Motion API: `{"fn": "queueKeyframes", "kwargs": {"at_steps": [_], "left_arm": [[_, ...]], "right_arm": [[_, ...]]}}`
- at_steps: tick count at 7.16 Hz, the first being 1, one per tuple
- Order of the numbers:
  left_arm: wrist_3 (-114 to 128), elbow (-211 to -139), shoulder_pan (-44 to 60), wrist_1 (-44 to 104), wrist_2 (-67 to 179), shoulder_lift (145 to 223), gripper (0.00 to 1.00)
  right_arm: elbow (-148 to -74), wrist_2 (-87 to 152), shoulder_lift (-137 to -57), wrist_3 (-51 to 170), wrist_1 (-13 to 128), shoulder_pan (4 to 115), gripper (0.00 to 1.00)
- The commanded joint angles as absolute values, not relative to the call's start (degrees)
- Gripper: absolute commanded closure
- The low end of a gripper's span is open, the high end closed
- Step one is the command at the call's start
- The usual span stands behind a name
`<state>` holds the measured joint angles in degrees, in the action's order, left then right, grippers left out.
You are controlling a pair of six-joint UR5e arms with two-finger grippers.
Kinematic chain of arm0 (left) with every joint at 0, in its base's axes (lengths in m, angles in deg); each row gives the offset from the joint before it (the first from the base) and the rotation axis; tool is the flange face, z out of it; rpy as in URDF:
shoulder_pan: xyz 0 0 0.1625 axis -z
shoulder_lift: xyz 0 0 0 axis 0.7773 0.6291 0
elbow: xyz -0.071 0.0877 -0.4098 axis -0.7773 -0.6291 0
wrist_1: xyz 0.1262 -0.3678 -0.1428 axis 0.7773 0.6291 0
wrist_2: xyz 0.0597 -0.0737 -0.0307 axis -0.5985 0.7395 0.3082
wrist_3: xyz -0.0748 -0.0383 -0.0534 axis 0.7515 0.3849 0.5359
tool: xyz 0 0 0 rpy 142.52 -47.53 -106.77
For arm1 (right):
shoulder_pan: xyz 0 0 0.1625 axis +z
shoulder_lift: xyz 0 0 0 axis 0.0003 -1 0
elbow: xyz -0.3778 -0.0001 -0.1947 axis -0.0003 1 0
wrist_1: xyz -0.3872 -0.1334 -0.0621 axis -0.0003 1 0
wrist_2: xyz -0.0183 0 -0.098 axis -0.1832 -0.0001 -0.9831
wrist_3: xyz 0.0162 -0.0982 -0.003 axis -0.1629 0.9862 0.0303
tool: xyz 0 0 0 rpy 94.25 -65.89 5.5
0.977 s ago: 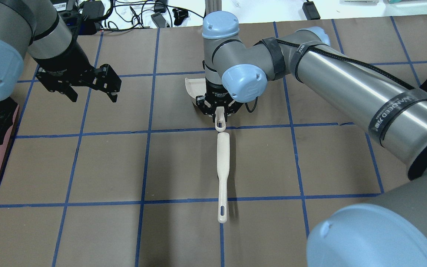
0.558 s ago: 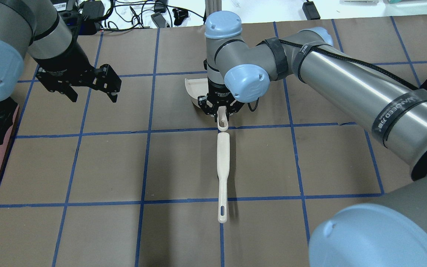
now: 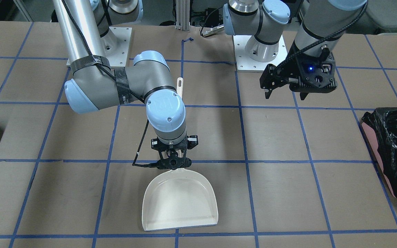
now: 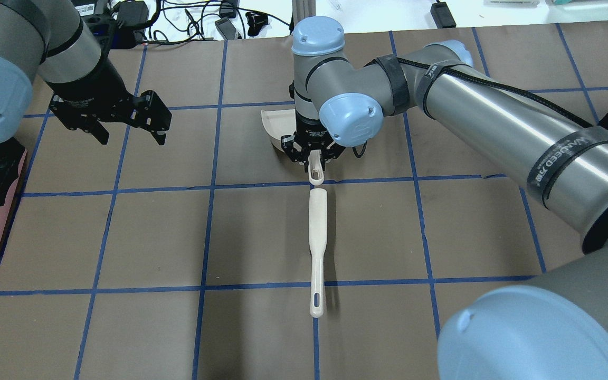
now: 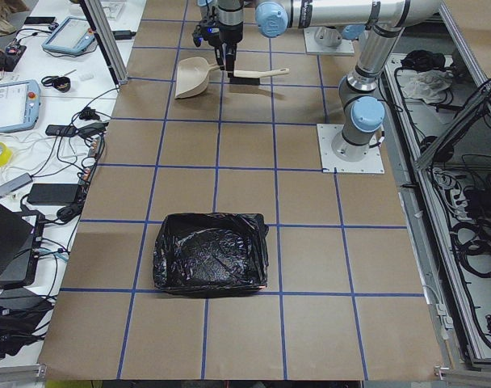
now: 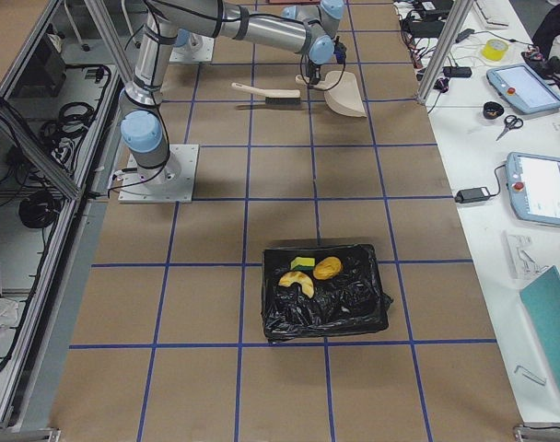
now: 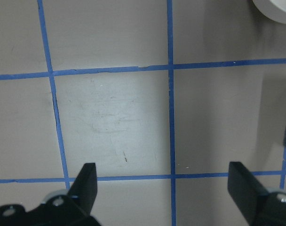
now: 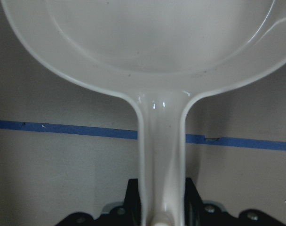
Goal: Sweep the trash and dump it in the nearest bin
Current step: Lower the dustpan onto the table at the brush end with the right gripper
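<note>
Three small scraps of trash (image 6: 326, 268) already lie in the dark black-lined bin (image 6: 354, 318), well off to the robot's right. The right gripper (image 4: 314, 161) pinches the handle of the cream plastic dustpan (image 3: 179, 203), tilted over the bench (image 4: 124, 237); the left gripper (image 7: 162, 172) hangs wide, empty.

Glossy smooth cream plastic dustpan (image 3: 179, 198), matt brown paper table cover (image 4: 151, 237), crinkled shiny black bag (image 6: 326, 299)

The dustpan (image 3: 179, 196) is held tilted over the table (image 3: 288, 137) at mid-width, its handle pointing at the robot, in line with the brush (image 4: 316, 243), which lies just nearer the robot, not touching. The trash (image 6: 297, 283) lies in the bin (image 6: 354, 313) at the robot's right end; a second bin (image 5: 209, 263) sits at the left end
</note>
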<state>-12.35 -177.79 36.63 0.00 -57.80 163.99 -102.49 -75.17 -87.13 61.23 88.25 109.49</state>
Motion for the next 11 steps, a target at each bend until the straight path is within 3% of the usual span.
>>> {"fn": "queueKeyframes", "kwargs": {"at_steps": [1, 6, 9, 10, 11], "left_arm": [[-12.4, -177.7, 36.7, -0.1, -57.7, 163.9, 0.00], [-12.4, -177.8, 36.7, 0.0, -57.6, 163.6, 0.00], [-12.4, -177.7, 36.8, -0.2, -56.9, 163.6, 0.00], [-12.4, -177.7, 36.8, -0.2, -56.9, 163.6, 0.00], [-12.4, -177.7, 36.8, -0.1, -56.9, 163.6, 0.00]], "right_arm": [[-102.5, -75.3, -87.3, 60.7, 88.1, 109.5, 1.00], [-102.6, -75.5, -87.4, 60.1, 88.2, 109.4, 1.00], [-102.9, -75.4, -87.5, 60.0, 88.2, 109.5, 0.72], [-103.0, -75.5, -87.5, 60.0, 88.3, 109.5, 0.54], [-103.0, -75.4, -87.5, 59.9, 88.2, 109.4, 0.46]]}}
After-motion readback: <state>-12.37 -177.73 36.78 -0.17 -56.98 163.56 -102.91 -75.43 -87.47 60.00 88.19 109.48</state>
